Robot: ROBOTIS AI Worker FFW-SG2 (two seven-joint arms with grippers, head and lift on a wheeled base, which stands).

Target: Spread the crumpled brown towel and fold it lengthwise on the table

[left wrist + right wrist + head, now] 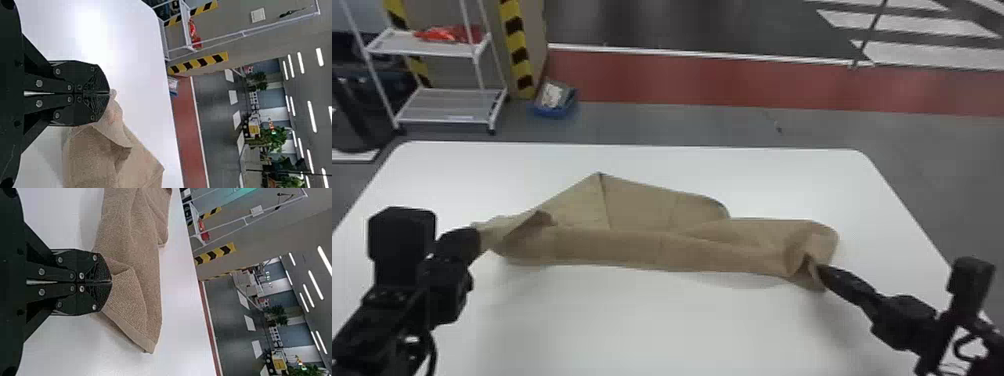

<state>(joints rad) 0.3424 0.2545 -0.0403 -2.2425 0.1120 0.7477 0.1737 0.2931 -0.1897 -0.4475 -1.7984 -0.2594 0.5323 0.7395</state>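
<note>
Worktop [652, 320]: white, with rounded far corners, before you
Brown towel [622, 250]: rumpled, stretched across your worktop's middle, peaked flap [634, 202] toward its far edge

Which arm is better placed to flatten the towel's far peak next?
Probably left: the left gripper holds the towel by its left end, closer to that peak, while the right gripper holds the right end.

Workshop-like hall with black-and-yellow hazard tape [515, 39], red floor lane [707, 80], white rack [444, 106]
</note>
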